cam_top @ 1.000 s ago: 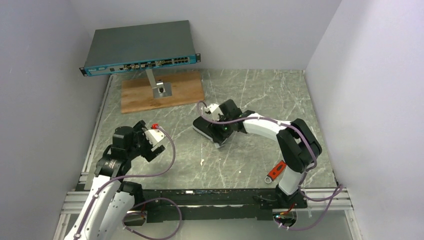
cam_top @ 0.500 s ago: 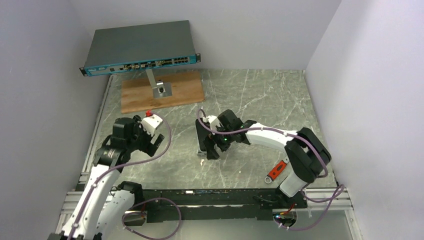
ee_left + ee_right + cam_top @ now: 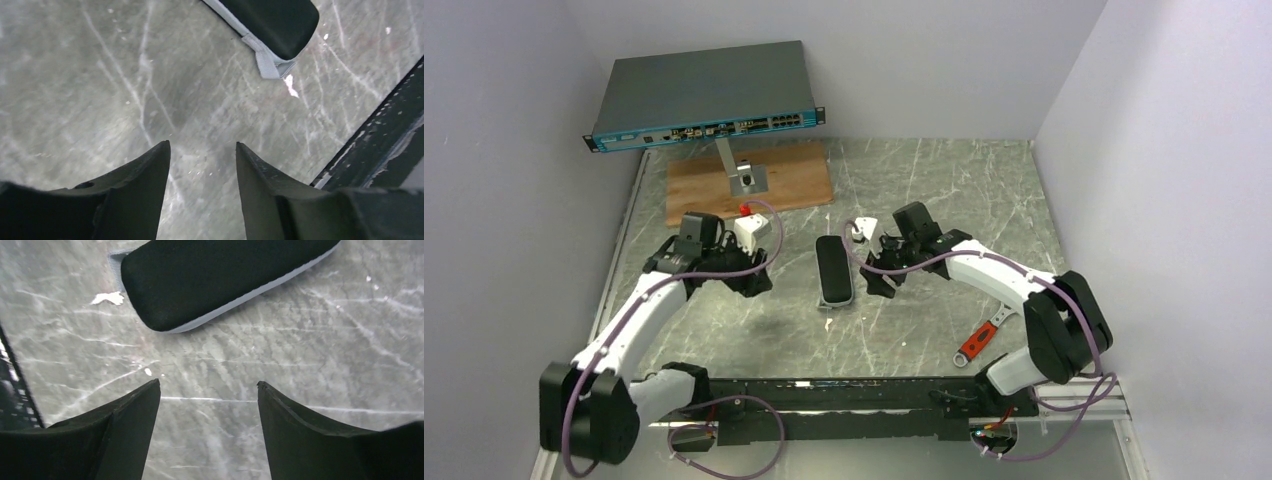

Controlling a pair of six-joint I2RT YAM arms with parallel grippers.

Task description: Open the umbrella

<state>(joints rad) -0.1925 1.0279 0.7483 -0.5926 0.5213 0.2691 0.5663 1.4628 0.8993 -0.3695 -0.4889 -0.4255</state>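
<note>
Holding my left fingers [image 3: 142, 195] and right fingers [image 3: 300, 435] apart, empty; the umbrella [image 3: 215, 275] is cut off at twelve o'clock, whole only from above

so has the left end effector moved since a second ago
Yes, the left end effector has moved away from the table's near edge, toward the wooden board.

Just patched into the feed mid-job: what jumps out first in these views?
A flat black oblong case with pale edging lies mid-table, with the left gripper and right gripper flanking it, both open and empty. At the back left, a network switch sits raised on a stand over a wooden board. A red-handled tool lies near the right arm's base.
</note>
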